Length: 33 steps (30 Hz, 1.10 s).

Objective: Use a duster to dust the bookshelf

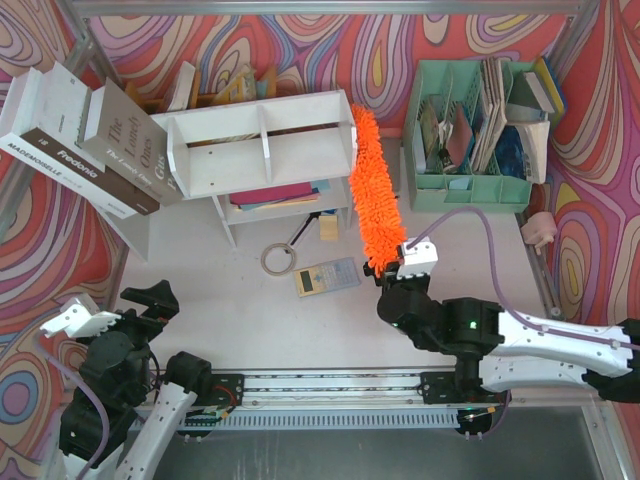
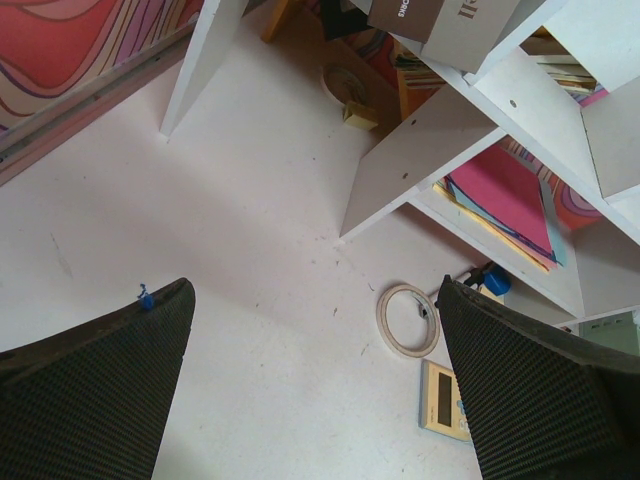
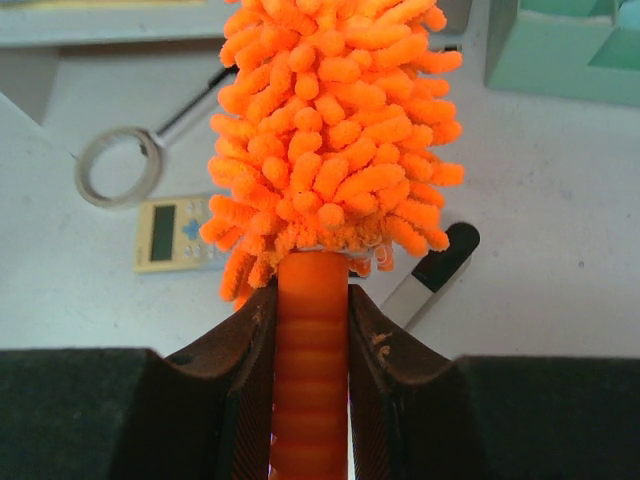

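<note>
Right gripper (image 3: 310,300) clamps the orange duster's handle, with the fluffy head at the bookshelf's right end!

The long, fluffy orange chenille duster (image 1: 372,185) runs from that grip near the table's middle toward the far edge. It lies along the right side panel of the white wooden two-tier bookshelf (image 1: 262,140), which stands in the table's far-left part, and its tip reaches the shelf's top right corner. Both right fingers (image 3: 245,345) press on the ribbed orange handle (image 3: 310,390). Over by the near-left corner, the left gripper (image 2: 315,285) hovers with its jaws spread wide, holding nothing. A white tape ring (image 1: 275,258) and a beige calculator (image 1: 327,276) lie in front of the shelf.
</note>
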{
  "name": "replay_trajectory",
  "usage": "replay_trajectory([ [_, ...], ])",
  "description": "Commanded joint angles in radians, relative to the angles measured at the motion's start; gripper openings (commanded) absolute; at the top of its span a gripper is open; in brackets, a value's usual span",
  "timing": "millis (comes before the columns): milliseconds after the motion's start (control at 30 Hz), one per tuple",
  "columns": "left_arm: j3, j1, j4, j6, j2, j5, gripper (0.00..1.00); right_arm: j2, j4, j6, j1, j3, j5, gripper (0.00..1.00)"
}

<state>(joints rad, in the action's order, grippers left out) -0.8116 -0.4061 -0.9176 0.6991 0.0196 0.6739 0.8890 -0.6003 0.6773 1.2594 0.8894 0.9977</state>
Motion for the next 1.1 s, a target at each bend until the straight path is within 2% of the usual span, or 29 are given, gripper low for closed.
replay_trajectory([
  [0,0.009,-0.005,0.016,-0.013,-0.014,-0.005,0.98,0.028,0.081,0.051,-0.033,-0.079,-0.132,0.00],
  [333,0.011,-0.005,0.017,-0.015,-0.013,-0.008,0.99,0.044,0.050,0.172,-0.046,-0.176,-0.138,0.00],
  [433,0.010,-0.005,0.017,-0.014,-0.015,-0.008,0.99,0.019,0.056,0.125,-0.049,-0.145,-0.112,0.00],
  [567,0.011,-0.005,0.018,-0.015,-0.014,-0.009,0.98,-0.003,0.037,0.021,-0.049,-0.023,-0.061,0.00],
  [833,0.008,-0.005,0.013,-0.011,-0.015,-0.004,0.99,-0.033,0.069,-0.115,-0.049,0.130,-0.051,0.00],
  [1067,0.009,-0.004,0.016,-0.012,-0.015,-0.004,0.99,-0.004,0.062,-0.044,-0.049,0.038,-0.071,0.00],
])
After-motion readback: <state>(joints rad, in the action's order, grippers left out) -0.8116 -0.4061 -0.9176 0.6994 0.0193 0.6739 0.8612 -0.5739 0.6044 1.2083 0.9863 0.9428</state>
